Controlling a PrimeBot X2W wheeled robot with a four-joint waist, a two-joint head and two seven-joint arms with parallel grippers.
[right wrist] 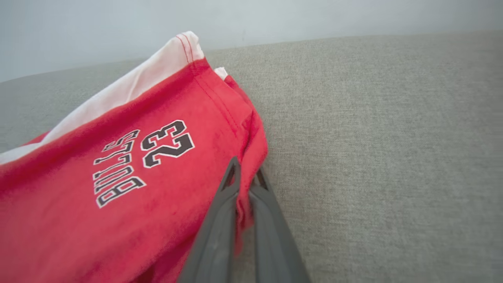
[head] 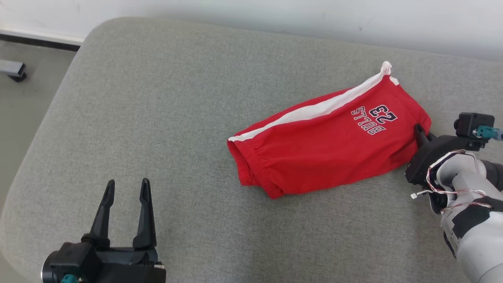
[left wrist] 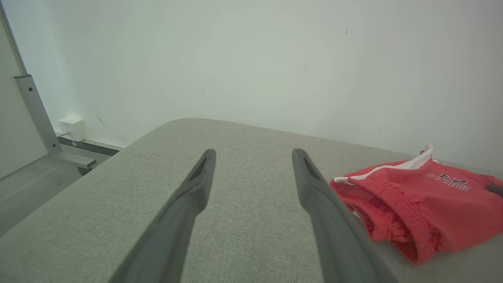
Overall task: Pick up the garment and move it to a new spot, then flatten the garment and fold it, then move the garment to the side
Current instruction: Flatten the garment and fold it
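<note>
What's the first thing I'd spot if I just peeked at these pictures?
The bright red shorts, with a white stripe and BULLS 23 printed on them, lying on the right of the grey cushion. Next, the right gripper, pinched shut on the shorts' edge near the number. The left gripper stands open at the lower left, apart from the shorts.

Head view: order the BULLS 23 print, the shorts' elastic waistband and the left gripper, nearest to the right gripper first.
1. Black BULLS 23 print, just left of the right gripper shut on the red shorts' hem.
2. Gathered elastic waistband, at the shorts' left end.
3. Open left gripper, lower left.
</note>
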